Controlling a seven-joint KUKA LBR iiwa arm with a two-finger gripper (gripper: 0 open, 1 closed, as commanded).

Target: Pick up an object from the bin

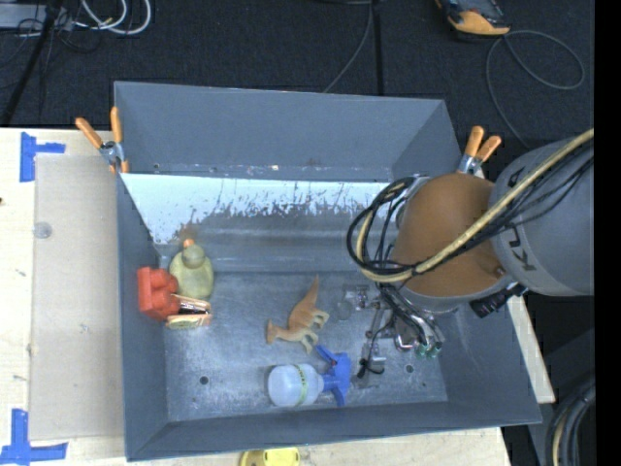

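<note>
Since it lies just left of the gripper, in the lower middle of the bin, the small blue plastic piece looks the likeliest pick. I judge it light, stiff and a little slick, and best pinched across a narrow part. It touches a pale bottle with a green band, which might roll if nudged. A tan toy animal lies just above them. Whether the gripper is spread or closed I cannot tell: cables and the orange wrist cover hide its upper part, and the blue piece's exact shape is unclear.
</note>
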